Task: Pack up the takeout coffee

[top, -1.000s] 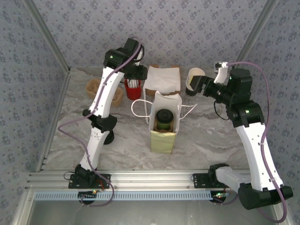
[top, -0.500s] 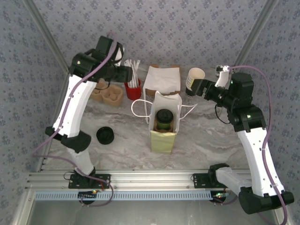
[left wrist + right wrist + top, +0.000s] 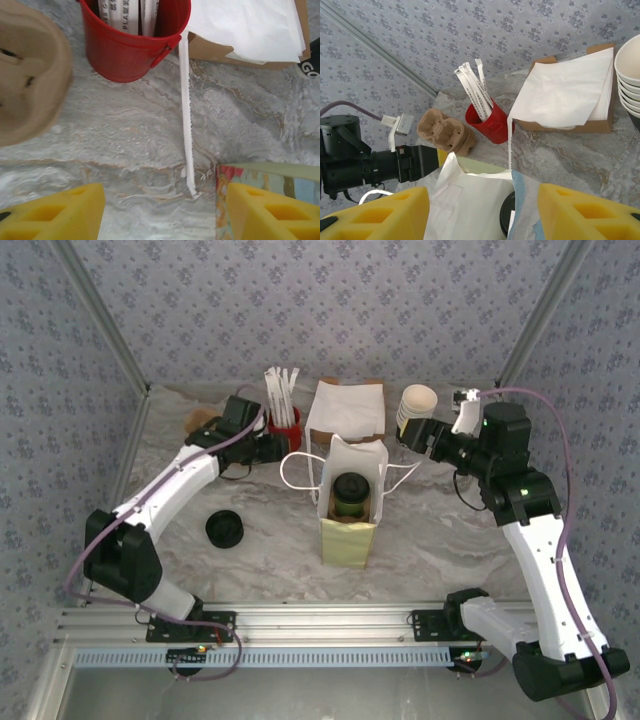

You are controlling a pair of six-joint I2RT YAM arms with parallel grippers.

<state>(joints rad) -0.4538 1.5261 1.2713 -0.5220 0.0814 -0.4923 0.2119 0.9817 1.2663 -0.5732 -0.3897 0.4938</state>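
Paper bag (image 3: 350,535) stands upright at table centre, mouth open. Takeout coffee (image 3: 350,495) sits inside it, lid on, so we judge the main packing done and extras in hand.

Left gripper (image 3: 162,205) hovers between red cup (image 3: 285,430) and bag, fingers spread, gripping nothing. Right gripper (image 3: 483,195) hovers at the bag's right rim, also spread and empty.

A thin white strip (image 3: 186,115) runs from the red cup's rim toward the bag corner; stick or handle, we cannot tell. The next move needs a fine pinch without tipping the bag.

Half a second ago the left arm stood high over the sticks; it has since dropped. Bag and coffee are unmoved.
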